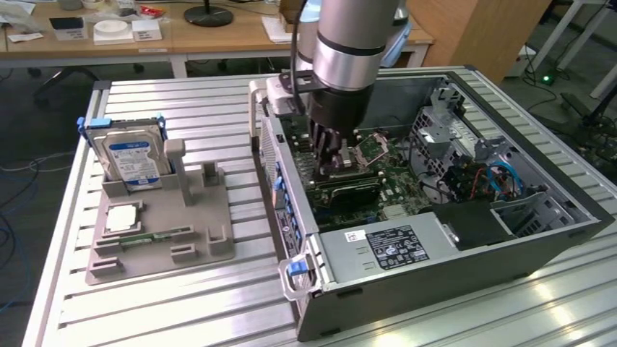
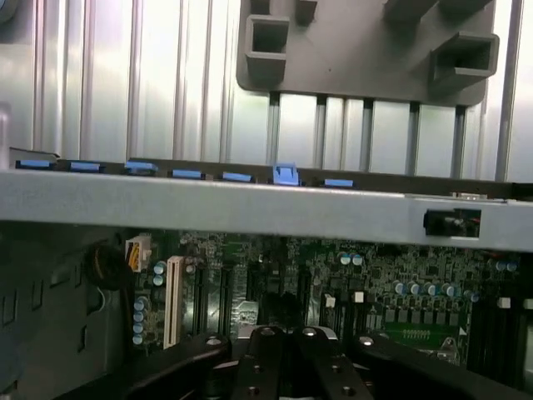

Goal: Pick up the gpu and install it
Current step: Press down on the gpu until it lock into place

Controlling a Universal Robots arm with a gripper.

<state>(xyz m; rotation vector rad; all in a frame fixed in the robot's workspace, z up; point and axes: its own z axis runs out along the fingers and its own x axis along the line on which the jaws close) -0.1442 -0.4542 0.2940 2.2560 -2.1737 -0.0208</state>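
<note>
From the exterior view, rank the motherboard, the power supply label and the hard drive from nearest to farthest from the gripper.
1. Motherboard: inside the open case, right under the gripper.
2. Power supply label: in the case, toward the front edge.
3. Hard drive: upright on the grey holder, far to the exterior view's left.

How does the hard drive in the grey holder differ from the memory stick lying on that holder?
The hard drive stands upright on edge; the memory stick lies flat. The hard drive is thick, silver, with a blue-white label; the memory stick is thin, narrow and green. Both sit on the grey holder, outside the computer case.
</note>
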